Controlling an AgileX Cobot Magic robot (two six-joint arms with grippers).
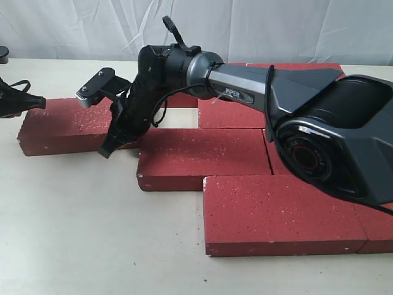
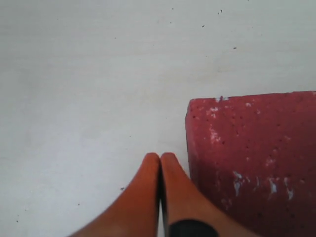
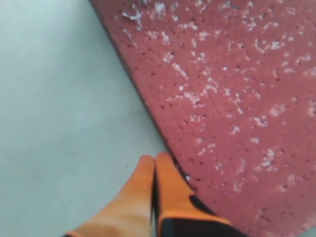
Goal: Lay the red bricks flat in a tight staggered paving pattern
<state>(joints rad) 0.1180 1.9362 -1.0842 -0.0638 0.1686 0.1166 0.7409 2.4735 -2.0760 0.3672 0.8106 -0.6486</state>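
Exterior view: low and oblique, set close by the right arm (image 1: pixel 319 129), which fills the right of the frame. It faces across the worktop (image 1: pixel 92 233) toward a white curtain (image 1: pixel 276 24) along the top.

Left wrist view: steep downward, very near, past the pinched left end effector (image 2: pixel 159 163) to a red brick (image 2: pixel 252 163) corner.

Right wrist view: equally steep and close, over the right end effector (image 3: pixel 154 165) beside a speckled brick face (image 3: pixel 237 98).

Shared ground: the exterior view holds both tips, the left at the frame's left edge, the right left of centre.

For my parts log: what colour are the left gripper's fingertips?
Orange, on the left gripper; clearest in the left wrist view.
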